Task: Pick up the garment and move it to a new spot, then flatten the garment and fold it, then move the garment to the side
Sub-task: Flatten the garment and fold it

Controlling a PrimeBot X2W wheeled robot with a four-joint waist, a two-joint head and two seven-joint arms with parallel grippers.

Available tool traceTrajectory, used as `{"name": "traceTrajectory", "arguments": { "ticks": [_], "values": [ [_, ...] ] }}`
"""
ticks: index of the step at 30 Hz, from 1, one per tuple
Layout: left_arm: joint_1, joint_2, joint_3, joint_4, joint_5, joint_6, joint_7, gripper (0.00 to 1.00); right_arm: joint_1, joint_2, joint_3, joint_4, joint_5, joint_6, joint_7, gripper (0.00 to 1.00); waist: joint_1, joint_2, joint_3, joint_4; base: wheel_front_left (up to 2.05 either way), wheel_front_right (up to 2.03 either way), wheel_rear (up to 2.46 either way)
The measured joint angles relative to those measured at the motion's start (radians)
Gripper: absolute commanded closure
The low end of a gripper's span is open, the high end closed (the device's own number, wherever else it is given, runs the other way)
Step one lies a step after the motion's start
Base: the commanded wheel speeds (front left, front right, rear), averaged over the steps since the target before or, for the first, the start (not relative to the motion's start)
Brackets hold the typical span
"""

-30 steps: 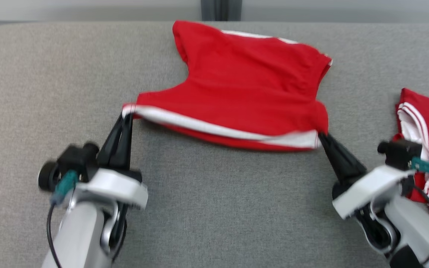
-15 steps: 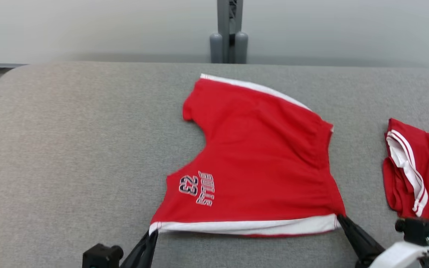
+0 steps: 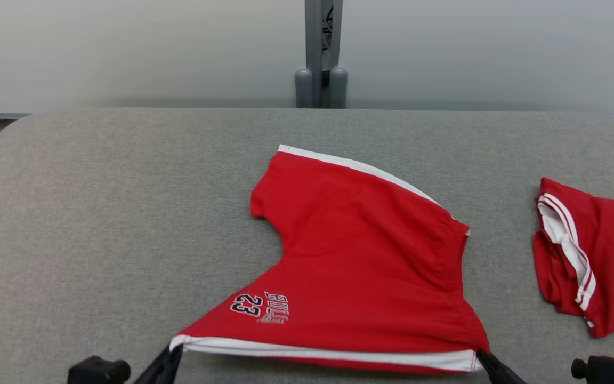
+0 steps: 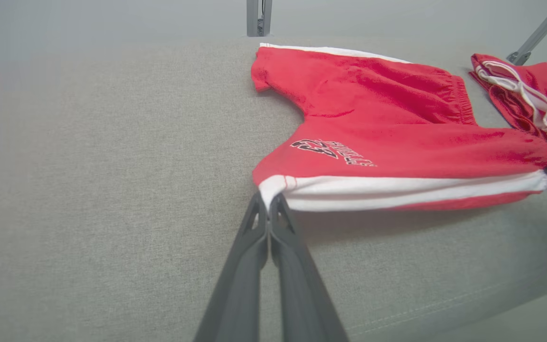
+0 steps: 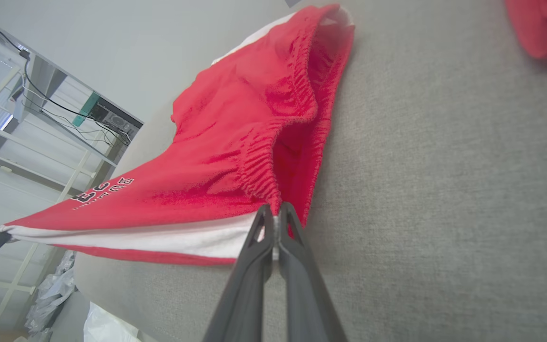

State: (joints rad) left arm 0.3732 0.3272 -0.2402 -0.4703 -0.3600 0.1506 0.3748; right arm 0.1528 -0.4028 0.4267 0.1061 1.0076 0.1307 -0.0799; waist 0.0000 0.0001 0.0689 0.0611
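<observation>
Head view takes in one grey fabric-covered table [image 3: 99, 213] with two red garments on it and two grippers at the bottom edge. The first garment is a pair of red cloth shorts [image 3: 371, 266] with white side bands and one dark printed "23" beside a short word. It sits near the middle of the table, towards the near edge. One white band runs along its near edge, pulled taut between the two grippers. The left gripper [image 3: 175, 349] has its two dark fingers pressed together on the left end of that band, pinching the corner. The right gripper [image 3: 482, 356] pinches the right end the same way, at the gathered elastic waist. In the left wrist view a shadow lies under the stretched band, so that edge is raised off the table, while the far leg rests flat on the cloth surface. The second red garment [image 3: 595, 256], bunched up and marked with thin white stripes, lies well apart to the right, touched by neither gripper. One grey metal post [image 3: 320, 53] stands behind the table's far edge.
</observation>
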Motion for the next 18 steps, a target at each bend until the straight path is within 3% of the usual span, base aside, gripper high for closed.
{"name": "traceTrajectory", "arguments": {
  "ticks": [3, 8, 12, 18],
  "values": [
    [-0.035, 0.017, 0.03, 0.005, -0.009, -0.002, 0.003, 1.0, -0.002, 0.023, -0.033, -0.032, -0.012, 0.0, 0.024, 1.0, 0.0, 0.0, 0.005, -0.021, 0.0, 0.0, 0.0],
    [-0.17, 0.042, 0.05, 0.058, -0.028, -0.047, 0.003, 1.0, -0.057, 0.108, -0.104, -0.08, -0.032, 0.0, 0.057, 1.0, 0.0, 0.0, 0.035, -0.074, 0.0, 0.0, 0.0],
    [-0.391, 0.057, 0.049, 0.167, -0.025, -0.099, 0.001, 1.0, -0.166, 0.197, -0.151, -0.083, -0.092, 0.0, 0.072, 1.0, 0.0, 0.0, 0.088, -0.106, 0.0, 0.0, 0.0],
    [-0.683, 0.035, 0.033, 0.382, -0.041, -0.162, -0.027, 1.0, -0.331, 0.283, -0.181, -0.013, -0.177, 0.0, 0.065, 1.0, 0.0, 0.0, 0.165, -0.141, 0.0, 0.0, 0.0]
  ]
}}
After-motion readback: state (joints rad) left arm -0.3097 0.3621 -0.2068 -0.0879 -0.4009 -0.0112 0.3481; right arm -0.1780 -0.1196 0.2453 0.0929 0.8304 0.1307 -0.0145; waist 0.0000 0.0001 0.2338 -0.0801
